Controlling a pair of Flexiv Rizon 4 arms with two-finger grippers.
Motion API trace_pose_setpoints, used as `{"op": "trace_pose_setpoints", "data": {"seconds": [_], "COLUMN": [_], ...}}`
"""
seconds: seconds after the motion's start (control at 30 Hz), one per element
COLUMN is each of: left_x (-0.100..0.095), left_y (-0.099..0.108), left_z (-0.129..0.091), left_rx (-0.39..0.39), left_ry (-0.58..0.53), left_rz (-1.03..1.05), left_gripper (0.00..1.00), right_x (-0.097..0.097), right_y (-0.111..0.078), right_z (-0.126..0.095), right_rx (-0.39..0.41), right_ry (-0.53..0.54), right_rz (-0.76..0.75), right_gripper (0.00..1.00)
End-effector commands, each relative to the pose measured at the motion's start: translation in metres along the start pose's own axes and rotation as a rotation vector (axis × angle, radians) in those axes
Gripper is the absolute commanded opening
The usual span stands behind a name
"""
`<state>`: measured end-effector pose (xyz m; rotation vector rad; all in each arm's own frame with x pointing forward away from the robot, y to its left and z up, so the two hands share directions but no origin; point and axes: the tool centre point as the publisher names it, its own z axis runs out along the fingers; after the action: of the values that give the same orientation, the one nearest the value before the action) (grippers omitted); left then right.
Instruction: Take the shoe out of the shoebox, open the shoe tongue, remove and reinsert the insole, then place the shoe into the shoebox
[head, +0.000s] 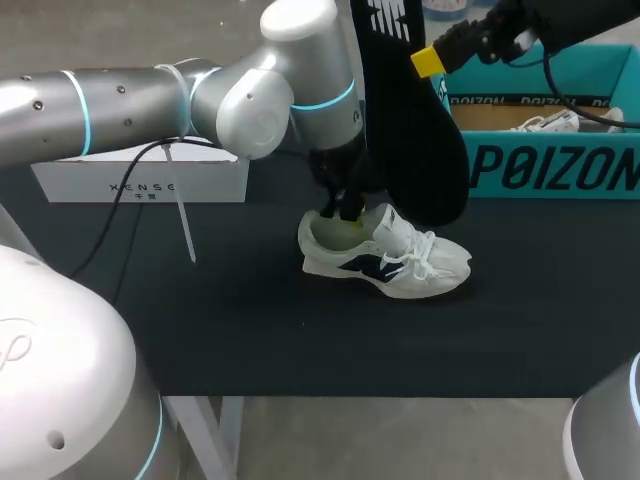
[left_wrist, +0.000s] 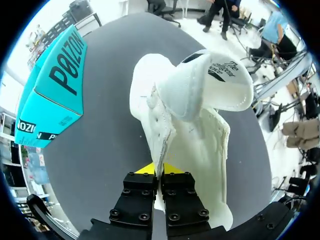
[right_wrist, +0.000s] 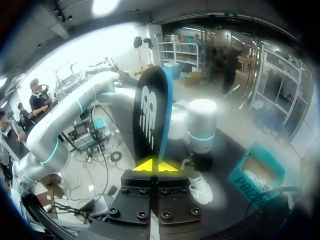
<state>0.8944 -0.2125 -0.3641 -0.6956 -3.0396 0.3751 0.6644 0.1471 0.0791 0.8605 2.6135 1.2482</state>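
Progress looks to be about halfway. The shoe (head: 385, 256) is out of the shoebox (head: 560, 150) and rests on its sole on the dark surface (head: 250, 330). Its tongue (left_wrist: 220, 85) is lifted up and forward, and the black insole (head: 410, 130) is out of it. By my judgement, what is left is putting the insole back in and returning the shoe to the shoebox. The left hand (left_wrist: 159, 171) is closed on the shoe at the far side of the collar, its fingers nearly together with the white fabric pinched between them. The right hand (right_wrist: 156, 166) is clamped on the insole, which is held up in the air at 12 o'clock from the shoe and does not touch it. The shoebox stands near the shoe, at its 2 o'clock.
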Motion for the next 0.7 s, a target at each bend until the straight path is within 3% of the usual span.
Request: {"op": "trace_pose_setpoints", "data": {"seconds": [0.03,0.1,0.13,0.2,0.23,0.3,0.33,0.4,0.5,0.63,0.7], "left_x": [-0.006,-0.013,-0.016,-0.022,-0.025,-0.029,-0.032,-0.036,-0.041,-0.044,-0.043], "left_y": [0.007,0.01,0.01,0.011,0.009,0.006,0.004,0.0,-0.007,-0.017,-0.023], "left_z": [-0.028,-0.038,-0.043,-0.054,-0.059,-0.068,-0.072,-0.078,-0.085,-0.086,-0.086], "left_rx": [0.007,-0.007,0.031,-0.011,0.034,0.005,0.037,0.028,0.1,0.012,0.007], "left_ry": [0.01,0.007,0.017,0.02,0.036,0.056,0.092,0.127,0.204,0.288,0.326], "left_rz": [0.039,0.077,0.111,0.16,0.197,0.266,0.301,0.384,0.511,0.688,0.761], "left_gripper": [0.0,0.0,0.0,0.0,0.0,0.0,0.0,0.0,0.0,0.0,0.0], "right_x": [0.0,0.0,0.0,0.0,0.0,0.0,0.0,0.0,0.0,0.0,0.0], "right_y": [0.003,0.003,0.003,0.003,0.003,0.003,0.003,0.003,0.003,0.003,0.003], "right_z": [0.001,0.001,0.001,0.001,0.001,0.001,0.001,0.001,0.001,0.001,0.001], "right_rx": [0.005,0.005,0.005,0.005,0.005,0.005,0.005,0.005,0.005,0.005,0.005], "right_ry": [0.0,0.0,0.0,0.0,0.0,0.0,0.0,0.0,0.0,0.0,0.0], "right_rz": [0.001,0.001,0.001,0.001,0.001,0.001,0.001,0.001,0.001,0.001,0.001], "right_gripper": [0.0,0.0,0.0,0.0,0.0,0.0,0.0,0.0,0.0,0.0,0.0]}}
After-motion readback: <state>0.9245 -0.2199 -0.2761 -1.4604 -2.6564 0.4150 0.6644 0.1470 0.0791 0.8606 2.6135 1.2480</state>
